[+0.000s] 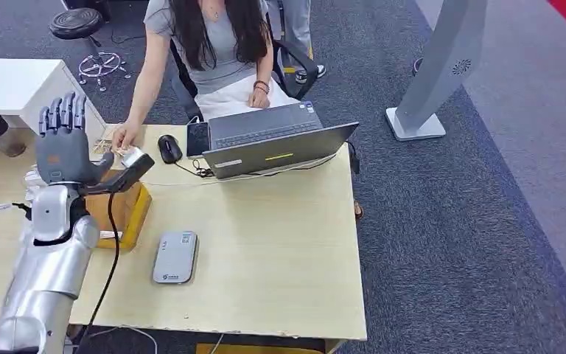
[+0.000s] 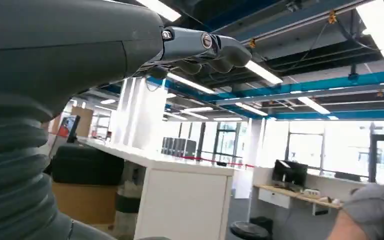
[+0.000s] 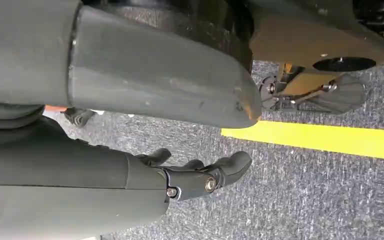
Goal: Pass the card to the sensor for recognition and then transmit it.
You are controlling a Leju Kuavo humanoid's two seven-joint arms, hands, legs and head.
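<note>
My left hand [image 1: 63, 147] is raised over the left part of the wooden desk [image 1: 280, 243], with its fingers [image 1: 63, 114] upright and apart and its thumb stretched out to the right. No card sits at the tip of that thumb. A seated person's hand [image 1: 124, 137] is beyond the thumb. The grey-white sensor [image 1: 175, 257] lies flat on the desk, nearer to me than the person's hand. In the left wrist view my left hand's fingers [image 2: 205, 47] are extended and hold nothing. My right hand [image 3: 195, 177] hangs over the carpet, open and empty.
An open laptop [image 1: 276, 144], a black mouse [image 1: 169, 148] and a dark tablet [image 1: 197, 138] lie at the desk's far side in front of the person. A yellow-edged wooden box [image 1: 127, 210] stands under my left hand. A white table [image 1: 15, 85] is at the far left.
</note>
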